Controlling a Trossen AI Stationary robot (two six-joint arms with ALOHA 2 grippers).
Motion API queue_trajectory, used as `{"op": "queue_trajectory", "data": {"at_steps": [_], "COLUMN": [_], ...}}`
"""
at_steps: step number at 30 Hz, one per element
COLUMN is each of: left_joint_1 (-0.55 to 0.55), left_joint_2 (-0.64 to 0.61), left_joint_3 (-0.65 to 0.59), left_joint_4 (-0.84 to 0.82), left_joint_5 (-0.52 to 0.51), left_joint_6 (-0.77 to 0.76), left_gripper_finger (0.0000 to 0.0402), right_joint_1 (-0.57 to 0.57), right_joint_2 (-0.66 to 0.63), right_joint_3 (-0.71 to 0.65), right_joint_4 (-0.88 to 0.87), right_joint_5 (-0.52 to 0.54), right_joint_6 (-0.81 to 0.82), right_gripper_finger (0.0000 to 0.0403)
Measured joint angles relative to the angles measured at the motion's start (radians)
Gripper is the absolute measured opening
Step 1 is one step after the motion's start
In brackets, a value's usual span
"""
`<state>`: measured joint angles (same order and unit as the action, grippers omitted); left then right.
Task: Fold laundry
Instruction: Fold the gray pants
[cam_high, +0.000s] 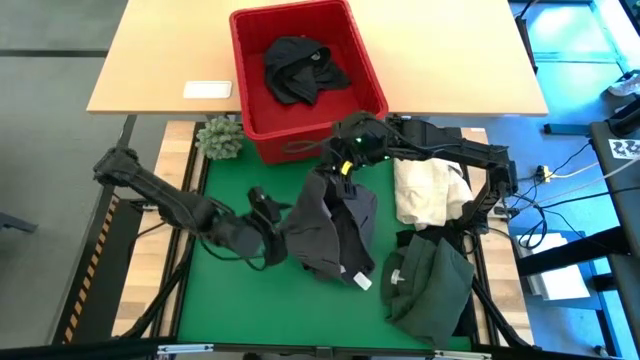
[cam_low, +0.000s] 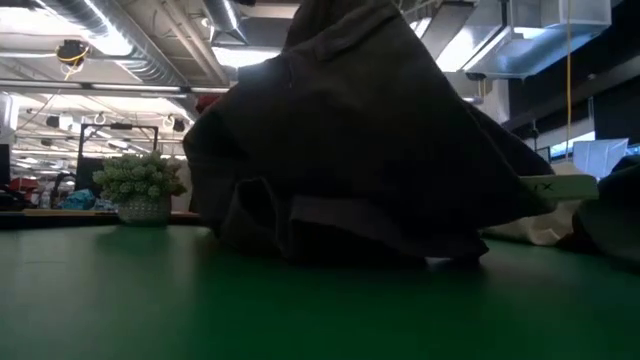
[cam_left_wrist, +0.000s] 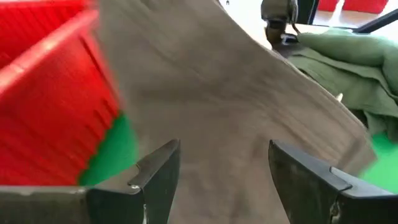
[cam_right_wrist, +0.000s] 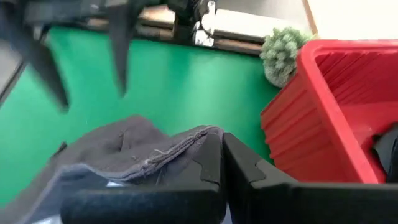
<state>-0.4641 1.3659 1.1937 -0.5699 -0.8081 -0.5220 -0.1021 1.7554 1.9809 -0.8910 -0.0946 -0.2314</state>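
A dark garment (cam_low: 360, 150), seemingly lifted, drapes onto the green mat (cam_low: 200, 300) beside a potted plant (cam_low: 140, 190).

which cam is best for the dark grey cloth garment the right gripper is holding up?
High view: the dark grey cloth garment shows whole, hanging from the right gripper. Low view sees a dark mound; left wrist a close panel beyond its open fingers; right wrist only the pinched edge.

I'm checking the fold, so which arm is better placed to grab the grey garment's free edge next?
Probably the left: the left gripper is open beside the dark grey garment, while the right gripper is shut on its top edge, holding it up.
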Motion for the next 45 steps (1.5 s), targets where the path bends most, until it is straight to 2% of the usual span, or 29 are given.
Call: {"op": "queue_trajectory", "data": {"at_steps": [4,9,12,17,23,30,34,37,40,45], "left_joint_1": [-0.037,-0.092,-0.108,-0.106,-0.073,0.024,0.052,0.058,0.060,0.077], "left_joint_2": [0.100,0.213,0.249,0.268,0.268,0.267,0.276,0.297,0.325,0.387], "left_joint_3": [-0.013,-0.014,-0.014,-0.014,-0.014,-0.014,-0.014,-0.014,-0.014,-0.014], "left_joint_4": [0.083,0.100,0.102,0.100,0.094,0.091,0.103,0.111,0.120,0.125], "left_joint_5": [-0.001,0.006,0.007,0.024,-0.107,-0.090,-0.033,-0.030,-0.063,-0.198], "left_joint_6": [-0.014,0.171,0.213,0.224,0.289,0.330,0.342,0.350,0.361,0.351], "left_gripper_finger": [0.0235,0.0235,0.0235,0.0244,0.0254,0.0255,0.0255,0.0255,0.0255,0.0251], "right_joint_1": [-0.004,-0.003,-0.003,-0.003,-0.002,-0.002,-0.002,-0.002,-0.002,-0.002], "right_joint_2": [0.000,0.000,0.000,0.000,0.000,0.000,0.000,0.000,0.000,0.000], "right_joint_3": [0.001,0.001,0.001,0.001,0.001,0.001,0.001,0.001,0.001,0.002], "right_joint_4": [0.023,0.018,0.013,0.004,0.001,-0.001,0.001,0.001,0.004,0.007], "right_joint_5": [-0.023,-0.054,-0.060,-0.062,-0.095,-0.109,-0.109,-0.109,-0.109,-0.109], "right_joint_6": [0.026,0.051,0.066,0.071,0.081,0.093,0.093,0.083,0.072,0.070], "right_gripper_finger": [0.0001,0.0001,0.0001,0.0001,0.0001,0.0001,0.0001,0.0001,0.0001,0.0001]}}
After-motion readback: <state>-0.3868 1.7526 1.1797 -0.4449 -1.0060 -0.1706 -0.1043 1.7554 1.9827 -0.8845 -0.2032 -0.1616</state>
